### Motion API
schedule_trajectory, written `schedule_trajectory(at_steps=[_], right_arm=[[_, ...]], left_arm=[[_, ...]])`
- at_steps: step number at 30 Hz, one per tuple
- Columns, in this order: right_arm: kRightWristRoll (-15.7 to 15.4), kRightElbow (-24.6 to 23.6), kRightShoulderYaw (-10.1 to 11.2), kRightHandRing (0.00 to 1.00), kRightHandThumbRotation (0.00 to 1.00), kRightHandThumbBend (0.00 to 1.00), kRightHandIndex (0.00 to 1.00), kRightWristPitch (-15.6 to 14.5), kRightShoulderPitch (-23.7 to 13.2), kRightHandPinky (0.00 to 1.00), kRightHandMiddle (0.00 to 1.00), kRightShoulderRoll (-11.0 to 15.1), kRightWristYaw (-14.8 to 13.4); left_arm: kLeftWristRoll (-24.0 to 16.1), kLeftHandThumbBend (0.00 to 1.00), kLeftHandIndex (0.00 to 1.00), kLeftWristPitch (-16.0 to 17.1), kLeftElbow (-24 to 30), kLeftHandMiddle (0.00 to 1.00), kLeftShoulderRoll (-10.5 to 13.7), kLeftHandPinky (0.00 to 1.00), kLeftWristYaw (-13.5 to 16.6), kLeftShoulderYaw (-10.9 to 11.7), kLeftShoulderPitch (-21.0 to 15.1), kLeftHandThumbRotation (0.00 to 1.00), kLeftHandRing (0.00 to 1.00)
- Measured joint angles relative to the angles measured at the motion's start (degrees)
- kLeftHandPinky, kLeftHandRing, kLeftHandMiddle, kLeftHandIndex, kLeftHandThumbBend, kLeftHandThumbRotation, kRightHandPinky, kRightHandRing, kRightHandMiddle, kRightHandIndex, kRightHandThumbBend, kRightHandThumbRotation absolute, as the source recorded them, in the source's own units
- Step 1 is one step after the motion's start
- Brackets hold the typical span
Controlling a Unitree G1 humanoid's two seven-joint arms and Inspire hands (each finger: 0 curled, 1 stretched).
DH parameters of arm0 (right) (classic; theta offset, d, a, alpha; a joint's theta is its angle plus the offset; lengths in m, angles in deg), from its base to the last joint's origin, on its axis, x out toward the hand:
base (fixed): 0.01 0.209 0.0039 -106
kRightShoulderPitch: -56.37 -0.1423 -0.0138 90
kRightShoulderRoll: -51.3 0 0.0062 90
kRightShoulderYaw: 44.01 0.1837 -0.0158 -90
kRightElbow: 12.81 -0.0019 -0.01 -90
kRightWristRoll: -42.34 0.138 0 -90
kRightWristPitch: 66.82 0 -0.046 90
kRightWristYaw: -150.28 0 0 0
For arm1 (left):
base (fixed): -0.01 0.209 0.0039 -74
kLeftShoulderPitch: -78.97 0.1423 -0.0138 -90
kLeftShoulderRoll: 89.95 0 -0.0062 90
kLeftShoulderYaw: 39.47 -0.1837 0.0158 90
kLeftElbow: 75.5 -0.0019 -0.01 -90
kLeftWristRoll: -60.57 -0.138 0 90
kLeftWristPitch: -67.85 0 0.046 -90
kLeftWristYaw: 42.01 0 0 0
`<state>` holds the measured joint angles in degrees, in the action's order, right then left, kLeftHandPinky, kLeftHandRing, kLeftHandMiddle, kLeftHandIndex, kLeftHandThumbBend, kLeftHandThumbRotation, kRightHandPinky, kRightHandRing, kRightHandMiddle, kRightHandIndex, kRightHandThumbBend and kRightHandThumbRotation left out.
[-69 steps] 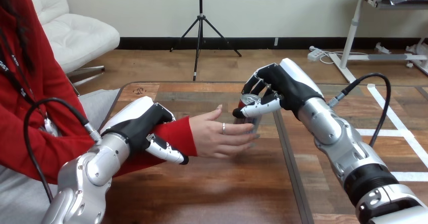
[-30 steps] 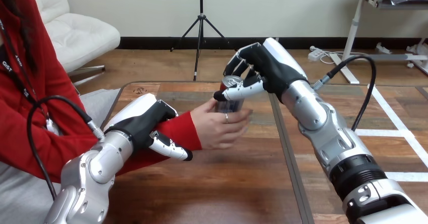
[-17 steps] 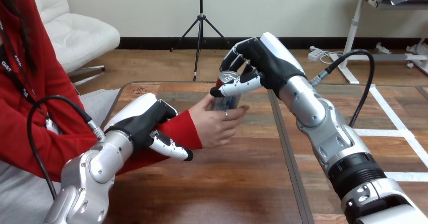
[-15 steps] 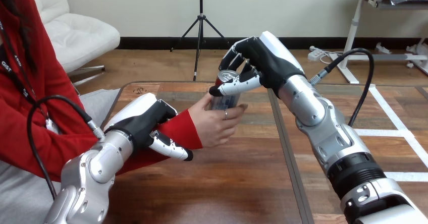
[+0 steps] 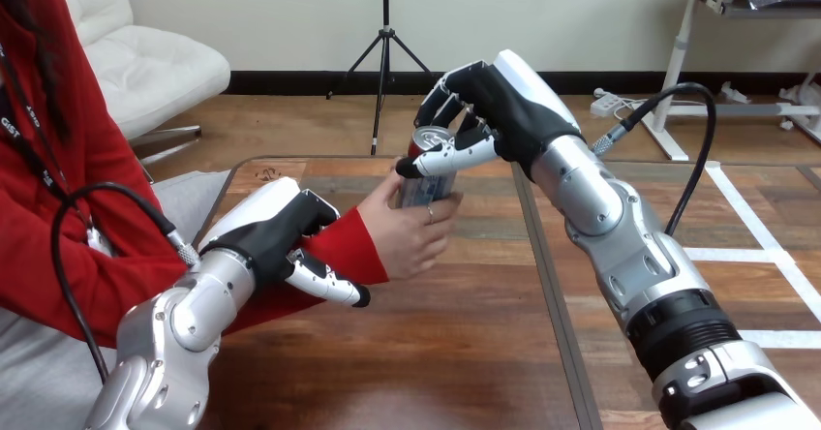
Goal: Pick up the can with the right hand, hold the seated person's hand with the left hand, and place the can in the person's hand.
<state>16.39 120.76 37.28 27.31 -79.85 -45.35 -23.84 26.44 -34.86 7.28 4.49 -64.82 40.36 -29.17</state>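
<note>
Can pinched at its top by right hand from 2 o'clock, person's hand gripping it at 7 o'clock, left hand clasping person's wrist

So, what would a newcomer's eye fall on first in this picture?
First the can in the view's middle: the right hand is curled round its top and the person's hand is wrapped round its lower part. Then, at the left, the left hand clasps the person's red-sleeved wrist.
</note>
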Motion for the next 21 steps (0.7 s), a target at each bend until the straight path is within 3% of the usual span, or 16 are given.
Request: schedule_trajectory(at_steps=[21], right_arm=[[0.0,-3.8,0.0,0.35,0.00,0.67,0.42,-0.3,0.0,0.30,0.40,0.1,0.6]], left_arm=[[1.3,0.64,0.42,0.1,0.0,0.42,-0.6,0.28,4.5,0.0,0.0,0.00,0.35]])
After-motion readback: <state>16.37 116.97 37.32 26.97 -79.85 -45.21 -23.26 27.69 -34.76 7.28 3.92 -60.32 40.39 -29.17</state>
